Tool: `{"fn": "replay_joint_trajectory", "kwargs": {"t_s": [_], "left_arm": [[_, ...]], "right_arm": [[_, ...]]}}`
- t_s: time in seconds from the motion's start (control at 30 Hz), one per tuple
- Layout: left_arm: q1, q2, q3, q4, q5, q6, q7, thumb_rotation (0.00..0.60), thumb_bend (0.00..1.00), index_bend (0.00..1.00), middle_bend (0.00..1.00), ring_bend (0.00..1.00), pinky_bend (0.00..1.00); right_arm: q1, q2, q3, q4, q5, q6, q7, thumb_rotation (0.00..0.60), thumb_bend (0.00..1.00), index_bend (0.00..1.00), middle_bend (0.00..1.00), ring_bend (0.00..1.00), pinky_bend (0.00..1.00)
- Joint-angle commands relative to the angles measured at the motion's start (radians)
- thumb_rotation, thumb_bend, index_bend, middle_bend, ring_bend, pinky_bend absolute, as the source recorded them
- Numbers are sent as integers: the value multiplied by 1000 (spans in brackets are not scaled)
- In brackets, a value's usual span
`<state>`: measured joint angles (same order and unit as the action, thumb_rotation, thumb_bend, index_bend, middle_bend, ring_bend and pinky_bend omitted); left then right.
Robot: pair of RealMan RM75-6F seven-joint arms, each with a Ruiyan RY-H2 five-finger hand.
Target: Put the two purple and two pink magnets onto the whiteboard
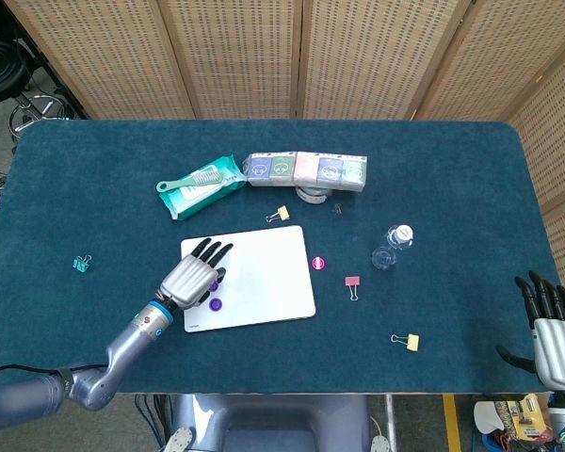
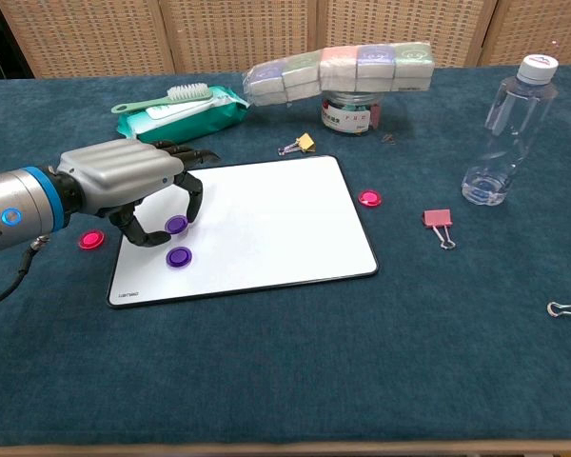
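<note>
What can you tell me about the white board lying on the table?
The whiteboard is a flat white rectangle with rounded corners and a thin dark edge, lying flat on the blue table. Two purple magnets sit near its left side. The left hand hovers over that corner, its dark fingers curled down by the upper magnet.

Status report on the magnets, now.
Left hand over whiteboard, fingers curled around one purple magnet; second purple magnet also on board. Right hand open, idle. Both pink magnets on cloth. Nothing blocking.
</note>
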<state>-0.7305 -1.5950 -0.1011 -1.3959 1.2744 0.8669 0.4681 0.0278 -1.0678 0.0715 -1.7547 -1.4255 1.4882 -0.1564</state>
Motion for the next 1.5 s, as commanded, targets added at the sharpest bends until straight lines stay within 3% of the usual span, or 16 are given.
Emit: {"fn": "replay_joint_trajectory", "kwargs": {"t_s": [0.03,0.27,0.5,0.7,0.87,1.03,1.23,1.5], "left_arm": [[-7,-9,-1,1,-11,0,6,600,351,630,0,0,0],[-11,-16,-2,-12,-60,8,46,600,348,606,0,0,0],[-13,-9,-2,-39,-107,19,84,600,328,397,0,0,0],[-18,1,1,-54,-124,20,84,600,325,332,0,0,0],[-10,25,1,-74,-131,41,74,600,325,327,0,0,0],[30,105,7,-139,-155,76,37,600,320,327,0,0,0],[102,210,51,-199,-121,113,-72,600,302,330,0,0,0],[146,225,93,-186,-59,144,-125,600,302,355,0,0,0]], "right_arm": [[0,-1,0,1,1,-1,-1,600,0,33,0,0,0],[0,1,1,0,2,1,2,600,0,33,0,0,0],[-1,3,1,-1,1,4,6,600,0,33,0,0,0],[-2,4,1,-3,1,4,6,600,0,33,0,0,0],[-3,6,2,-4,1,6,12,600,0,33,0,0,0],[-4,10,3,-5,2,9,19,600,0,33,0,0,0],[-4,11,0,-9,-5,9,19,600,0,33,0,0,0],[-4,10,-2,-12,-8,8,16,600,0,33,0,0,0]]}}
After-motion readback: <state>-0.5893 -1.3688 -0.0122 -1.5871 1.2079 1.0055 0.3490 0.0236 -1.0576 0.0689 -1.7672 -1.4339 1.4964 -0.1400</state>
